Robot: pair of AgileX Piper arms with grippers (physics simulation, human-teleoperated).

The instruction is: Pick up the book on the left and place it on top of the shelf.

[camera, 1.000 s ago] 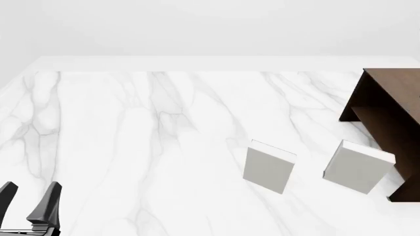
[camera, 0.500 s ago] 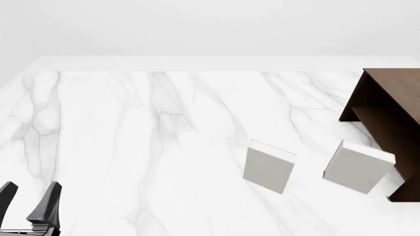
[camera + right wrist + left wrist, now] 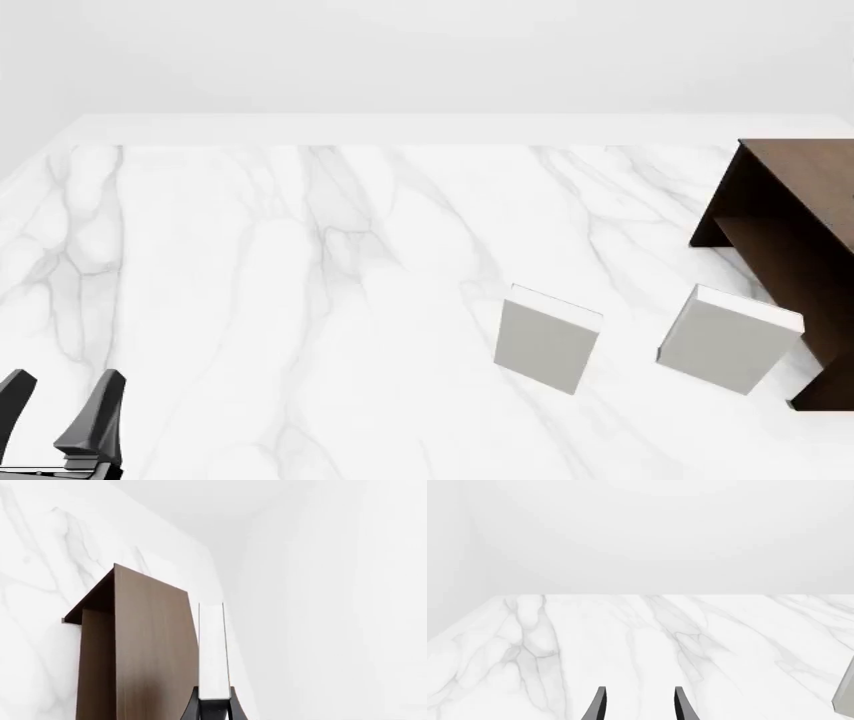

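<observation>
book (image 3: 213, 645), clamped edge-on in the right end effector (image 3: 214, 694), points lengthwise ahead, just beside the shelf (image 3: 157, 655) top.

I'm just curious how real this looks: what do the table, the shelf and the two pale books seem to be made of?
Table: polished white marble, judging by the grey veins.
Shelf: dark brown wood with a matte finish; faint straight grain shows in the right wrist view.
Middle book and book by the shelf: plain grey-white matte covers, perhaps card or cloth; nothing is printed on them, so that is uncertain.
</observation>
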